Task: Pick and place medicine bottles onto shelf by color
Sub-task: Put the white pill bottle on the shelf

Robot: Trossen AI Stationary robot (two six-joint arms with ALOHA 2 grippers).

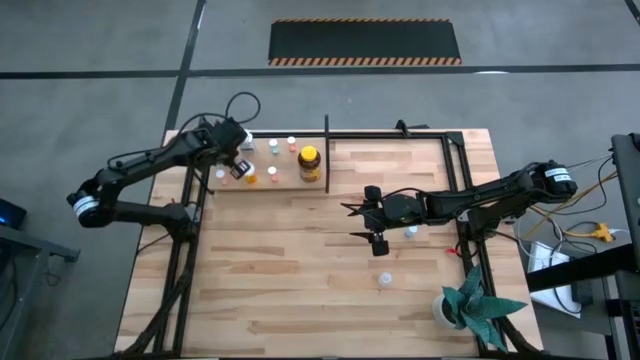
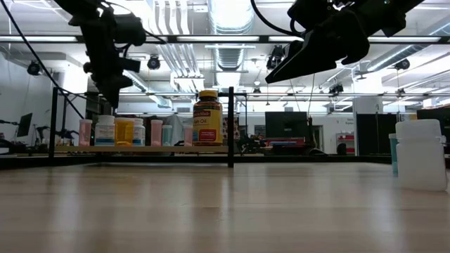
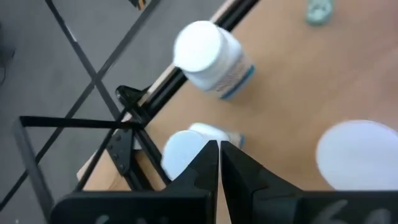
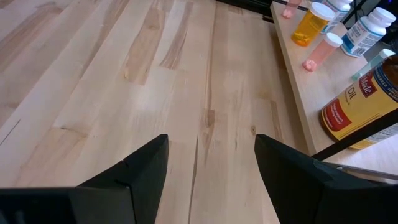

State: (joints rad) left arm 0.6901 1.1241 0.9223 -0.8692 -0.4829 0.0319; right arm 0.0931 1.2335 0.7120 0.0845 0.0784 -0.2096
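Two claws: my left claw point(image 3: 219, 163), pressed together, hovers over white bottles point(image 3: 211, 57) on the shelf point(image 1: 285, 180); my right claw point(image 4: 211, 162), spread and empty, hangs above the desk point(image 4: 124, 68).

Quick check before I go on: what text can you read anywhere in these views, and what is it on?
"OIL": on the red-and-yellow label of the large amber jar on the shelf, seen from the right wrist.
Brand line above it on that jar: cut off, not readable.
Same jar in the low view: print too blurred.
White bottle with blue label: print too blurred.
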